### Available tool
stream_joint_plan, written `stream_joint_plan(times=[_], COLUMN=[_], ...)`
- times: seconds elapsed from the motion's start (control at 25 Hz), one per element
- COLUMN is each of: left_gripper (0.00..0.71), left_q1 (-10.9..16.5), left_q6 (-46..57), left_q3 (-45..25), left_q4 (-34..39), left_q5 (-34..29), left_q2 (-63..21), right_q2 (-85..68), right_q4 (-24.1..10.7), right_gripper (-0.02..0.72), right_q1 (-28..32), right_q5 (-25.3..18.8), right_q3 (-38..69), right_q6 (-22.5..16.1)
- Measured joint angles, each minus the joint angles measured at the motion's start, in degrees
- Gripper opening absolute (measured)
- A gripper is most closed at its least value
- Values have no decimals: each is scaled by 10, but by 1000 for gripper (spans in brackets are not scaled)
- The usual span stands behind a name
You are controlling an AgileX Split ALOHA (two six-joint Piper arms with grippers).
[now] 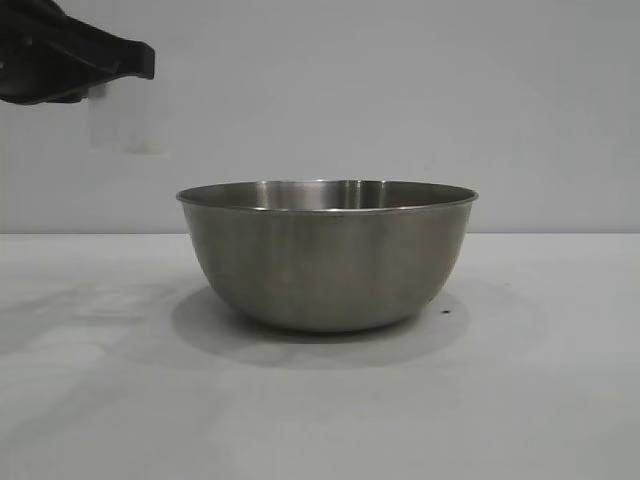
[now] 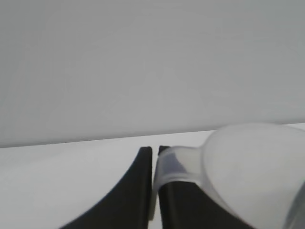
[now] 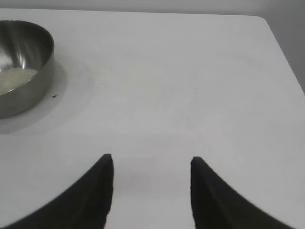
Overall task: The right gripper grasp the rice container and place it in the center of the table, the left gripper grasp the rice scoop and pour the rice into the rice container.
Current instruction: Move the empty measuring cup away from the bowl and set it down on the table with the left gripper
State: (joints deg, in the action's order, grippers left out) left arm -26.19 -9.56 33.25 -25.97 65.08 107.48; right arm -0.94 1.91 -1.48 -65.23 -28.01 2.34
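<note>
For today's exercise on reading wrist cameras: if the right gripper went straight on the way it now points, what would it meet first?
Probably the bare table. The open right gripper points down at empty white surface; the rice container sits off to one side, seemingly out of that line.

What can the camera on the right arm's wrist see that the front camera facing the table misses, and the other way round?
Only the right wrist view shows the rice lying inside the bowl, and the right gripper, open and empty over bare table. Only the exterior view shows the left gripper up high at the left, shut on the clear rice scoop, beside the bowl rather than over it. Both show the rice container standing upright on the white table.
</note>
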Motion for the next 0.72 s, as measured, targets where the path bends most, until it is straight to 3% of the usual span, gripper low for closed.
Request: stream_joint_plan(times=[0.72], left_gripper=[0], left_q1=[0], left_q6=[65], left_q3=[0], left_q4=[-20], left_q5=[0], left_q2=[102], right_q2=[0], right_q4=[0], right_gripper=[321], right_q1=[0], right_q5=[0], right_q3=[0], right_q6=[0])
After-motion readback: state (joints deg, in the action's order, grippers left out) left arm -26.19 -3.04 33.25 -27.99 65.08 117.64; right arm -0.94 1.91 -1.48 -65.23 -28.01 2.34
